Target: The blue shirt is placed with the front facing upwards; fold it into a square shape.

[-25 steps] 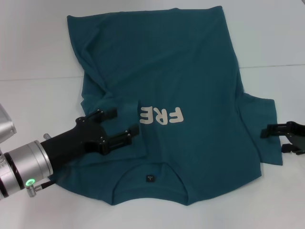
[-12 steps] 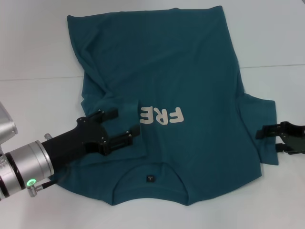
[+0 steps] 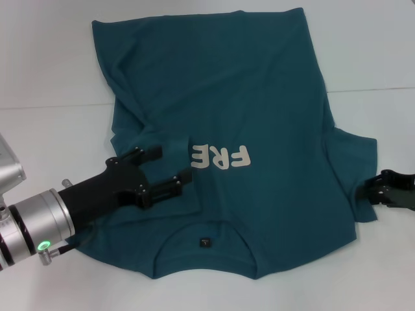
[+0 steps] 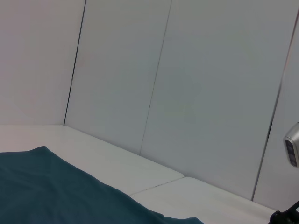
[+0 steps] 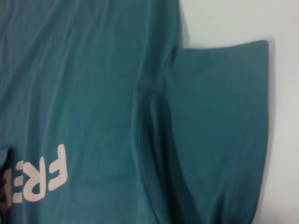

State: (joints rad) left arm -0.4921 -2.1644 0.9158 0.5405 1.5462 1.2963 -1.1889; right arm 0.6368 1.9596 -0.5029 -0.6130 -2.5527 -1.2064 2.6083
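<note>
**Blue shirt spread on a white table, one gripper over its left side, one at its right sleeve**

The blue shirt (image 3: 240, 129) lies face up across the middle of a white table (image 3: 45, 78); its collar points toward the near edge and its hem toward the far edge; a small dark label (image 3: 203, 243) sits inside the round collar; white letters (image 3: 219, 156) reading "FRE" show on the chest, with the left part of the print hidden under a fold of cloth; that fold runs from the far left corner of the shirt down toward the print, so the left side is doubled over and rumpled; the right sleeve (image 3: 356, 168) lies flat, sticking out toward the right edge of the table.

The left gripper (image 3: 167, 167) reaches in from the near left corner of the table on a black and silver arm; it sits over the folded left side of the shirt, just beside the print; its two black fingers (image 3: 146, 154) stand wide apart with nothing between them.

The right gripper (image 3: 379, 188) shows at the right edge of the table, at the outer near corner of the right sleeve; whether its jaws are apart or closed on the cloth cannot be told.

The right wrist view shows the sleeve (image 5: 219, 121) flat on the table beside the shirt's body.
</note>
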